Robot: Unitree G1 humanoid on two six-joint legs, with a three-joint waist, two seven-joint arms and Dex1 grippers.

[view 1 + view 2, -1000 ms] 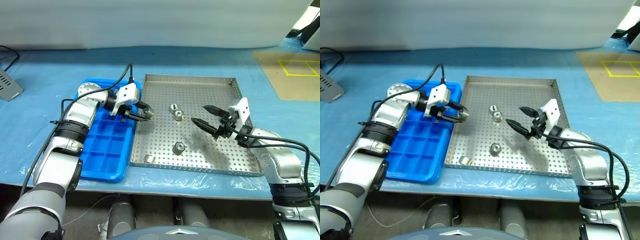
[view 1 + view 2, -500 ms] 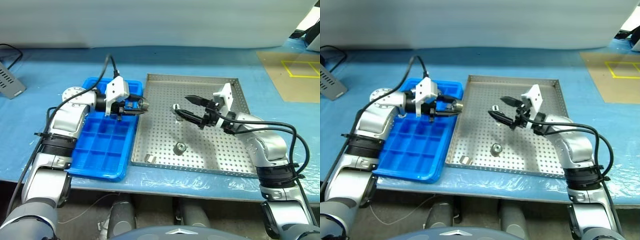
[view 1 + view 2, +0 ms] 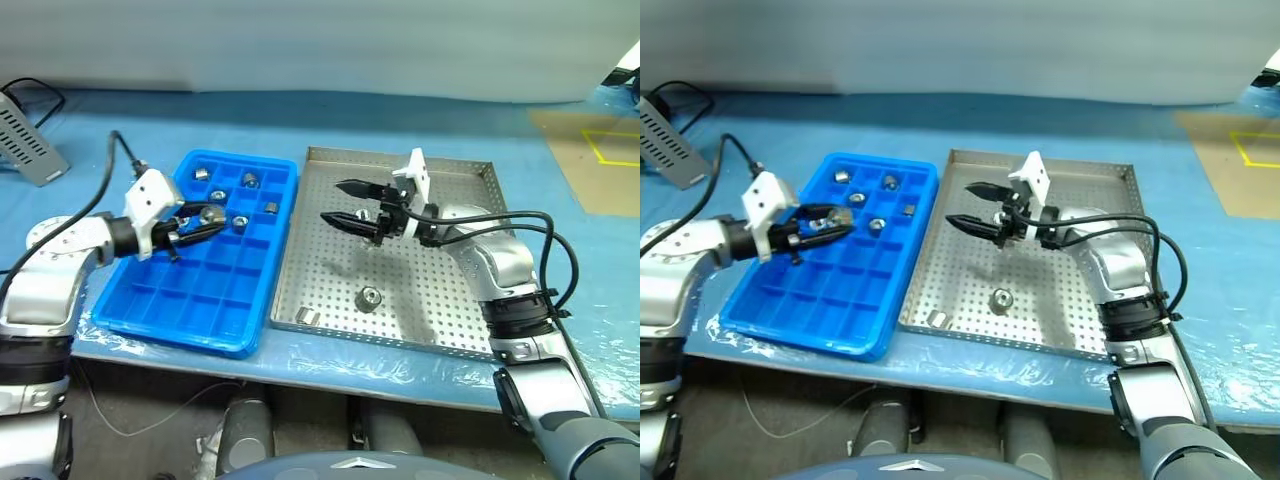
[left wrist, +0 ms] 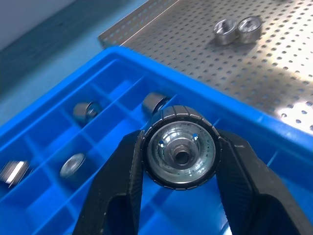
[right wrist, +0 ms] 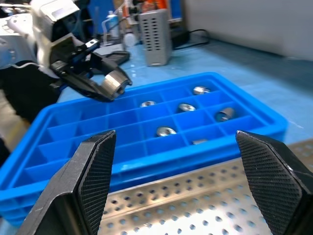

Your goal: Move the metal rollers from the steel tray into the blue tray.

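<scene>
writing: no brand, label or readable text can be made out on any item.
steel tray (image 3: 452,330): sits just right of the blue tray, their long rims side by side.
nearest rollers: one lying roller (image 3: 308,317) by the steel tray's near rim at about 7 o'clock of the tray; one upright roller (image 3: 369,297) just beyond it, toward the tray's middle.
pair of rollers (image 4: 237,29): touching each other on the steel tray's perforated floor, seen from the left wrist.
blue tray (image 3: 170,322): near rows of compartments bare; stored rollers (image 3: 241,200) lie in the far rows, about five, one per compartment.
left gripper (image 3: 207,217): over the blue tray, pointing toward 3 o'clock; fingers (image 4: 120,186) clamped on either side of a held roller (image 4: 181,147), its hollow end facing the wrist camera; the roller hangs above the compartments, touching no wall.
right gripper (image 3: 343,202): above the steel tray's far-left part, pointing toward 9 o'clock; fingers (image 5: 95,176) spread wide, nothing between them, touching nothing.
beyond: grey slotted box (image 3: 27,146) at 11 o'clock on the blue-covered table (image 3: 120,130).
</scene>
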